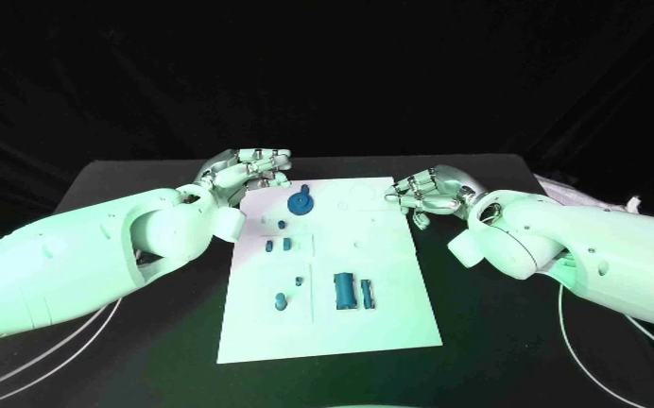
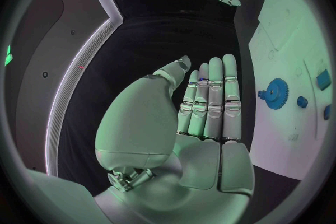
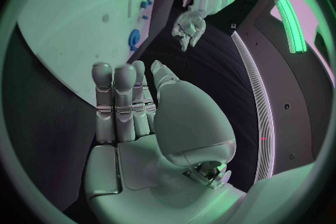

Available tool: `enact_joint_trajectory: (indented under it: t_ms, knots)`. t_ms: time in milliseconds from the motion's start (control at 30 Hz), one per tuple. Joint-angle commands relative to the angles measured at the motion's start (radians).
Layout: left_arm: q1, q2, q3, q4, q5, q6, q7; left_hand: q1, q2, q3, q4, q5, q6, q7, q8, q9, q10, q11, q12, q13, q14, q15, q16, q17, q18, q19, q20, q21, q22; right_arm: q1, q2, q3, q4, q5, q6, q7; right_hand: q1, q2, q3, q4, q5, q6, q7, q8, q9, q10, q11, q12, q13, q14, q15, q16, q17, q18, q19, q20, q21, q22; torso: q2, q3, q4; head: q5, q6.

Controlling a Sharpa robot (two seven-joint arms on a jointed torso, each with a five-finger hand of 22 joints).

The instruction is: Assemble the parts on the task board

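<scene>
The white board (image 1: pixel 341 314) is lying in the middle of the black table (image 1: pixel 518 332), its long sides running away from the robot. Bare table is showing along both long sides and past the near edge, with more open room at the near corners than by the far ones.

The left hand (image 1: pixel 246 170) is hovering at the board's far left corner, just off the edge. Its fingers (image 2: pixel 210 95) are lying straight and close together, holding nothing. The right hand (image 1: pixel 434 191) is sitting at the board's far right corner, beside the edge, its fingers (image 3: pixel 115 95) also stretched out side by side and holding nothing.

On the board, a blue gear (image 1: pixel 301 203) is standing near the far end, closest to the left hand. Small blue pegs (image 1: pixel 280 238) are sitting below it toward the left edge. Two upright blue blocks (image 1: pixel 352 292) are standing side by side near the board's middle toward the near end, with a small blue piece (image 1: pixel 281 302) to their left. The near strip of the board is carrying no parts.
</scene>
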Motion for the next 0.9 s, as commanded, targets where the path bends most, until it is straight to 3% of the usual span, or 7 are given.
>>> enact_joint_trajectory:
  t_ms: [33,433,467,533,567,867,900]
  knots:
    - [-0.007,0.021,0.001,-0.024,0.051,-0.063,0.085,0.005,0.004,0.0,0.013,-0.001,-0.01,0.01,-0.008,-0.001,-0.025,0.02,-0.043,-0.018,-0.021,0.036,-0.166,-0.076,-0.007,-0.097,0.032,-0.102,-0.079,0.005,0.037,0.002,-0.084,0.307,0.04,0.243,0.035,0.009,0.043,-0.004,-0.023,-0.02,0.028,-0.008,-0.016,-0.09,0.034,-0.146,-0.134,-0.11,0.032,-0.205,-0.128,0.004,-0.085,0.025,-0.154,-0.117,-0.032,-0.0091,-0.0031,-0.008,0.048]
    - [-0.04,0.101,0.002,-0.124,0.055,-0.124,0.14,0.012,0.028,-0.086,0.034,0.001,-0.025,-0.02,-0.046,-0.002,-0.076,0.072,-0.154,-0.019,-0.041,0.094,-0.471,-0.223,0.012,-0.178,0.119,-0.253,-0.291,0.005,0.172,0.019,-0.309,0.452,0.16,0.388,0.02,-0.026,0.202,-0.066,-0.071,-0.037,0.056,-0.007,-0.147,-0.026,0.085,-0.38,-0.644,-0.209,0.129,-0.713,-0.496,0.016,-0.118,0.123,-0.612,-0.462,-0.064,0.0012,-0.0014,0.004,0.122]
    - [-0.038,0.095,0.0,-0.118,0.038,-0.085,0.089,-0.399,0.051,-0.169,-0.014,-0.037,-0.323,-0.065,-0.11,-0.067,-0.387,0.018,-0.222,-0.082,-0.327,0.047,-0.525,-0.258,-0.052,-0.418,0.033,-0.318,-0.429,0.007,0.166,0.019,-0.297,0.379,0.087,0.301,-0.384,0.004,0.115,-0.122,-0.119,-0.325,0.003,-0.071,-0.2,-0.354,0.044,-0.467,-0.693,-0.547,0.096,-0.747,-0.562,-0.052,-0.398,0.062,-0.708,-0.571,-0.054,-0.0026,-0.0031,0.0,0.11]
    - [-0.038,0.095,0.001,-0.117,0.038,-0.087,0.089,-0.413,0.128,-0.175,-0.014,-0.037,-0.335,-0.068,-0.11,-0.067,-0.402,0.015,-0.222,-0.082,-0.334,0.046,-0.532,-0.261,-0.052,-0.426,0.033,-0.318,-0.439,0.006,0.166,0.019,-0.296,0.38,0.084,0.302,-0.405,0.004,0.117,-0.122,-0.121,-0.333,-0.001,-0.071,-0.207,-0.36,0.044,-0.467,-0.708,-0.552,0.093,-0.757,-0.573,-0.052,-0.398,0.06,-0.721,-0.584,-0.055,-0.002,-0.0022,0.0,0.111]
    - [-0.039,0.094,0.001,-0.115,0.037,-0.091,0.09,-0.442,0.128,-0.182,-0.014,-0.038,-0.356,-0.07,-0.11,-0.067,-0.424,0.012,-0.222,-0.082,-0.353,0.043,-0.536,-0.264,-0.052,-0.443,0.028,-0.318,-0.449,0.005,0.165,0.019,-0.293,0.381,0.08,0.303,-0.441,0.004,0.112,-0.122,-0.125,-0.356,-0.006,-0.071,-0.212,-0.386,0.041,-0.467,-0.715,-0.578,0.021,-0.762,-0.58,-0.052,-0.419,0.055,-0.731,-0.595,-0.057,-0.0011,-0.0007,0.0,0.111]
    - [-0.063,0.09,0.01,-0.053,0.01,-0.229,0.122,-0.727,0.128,-0.241,-0.014,-0.122,-0.563,-0.169,-0.11,-0.067,-0.64,-0.026,-0.222,-0.082,-0.548,0.01,-0.576,-0.343,-0.079,-0.608,-0.028,-0.318,-0.545,-0.036,0.156,0.034,-0.212,0.426,-0.058,0.358,-0.725,0.004,0.056,-0.122,-0.16,-0.553,-0.046,-0.071,-0.25,-0.608,-0.052,-0.467,-0.756,-0.807,0.021,-0.851,-0.63,-0.08,-0.608,0.012,-0.802,-0.674,-0.112,0.0251,0.0398,-0.001,0.122]
    - [-0.07,0.089,0.012,-0.035,0.003,-0.267,0.131,-0.76,0.128,-0.249,-0.014,-0.122,-0.588,-0.169,-0.11,-0.067,-0.666,-0.031,-0.222,-0.082,-0.571,-0.061,-0.58,-0.343,-0.079,-0.628,-0.034,-0.318,-0.557,-0.047,0.154,0.038,-0.19,0.439,-0.095,0.373,-0.758,0.004,0.049,-0.122,-0.164,-0.576,-0.051,-0.071,-0.255,-0.635,-0.052,-0.467,-0.761,-0.834,0.021,-0.851,-0.636,-0.08,-0.63,0.007,-0.81,-0.683,-0.117,0.0276,0.0438,-0.001,0.123]
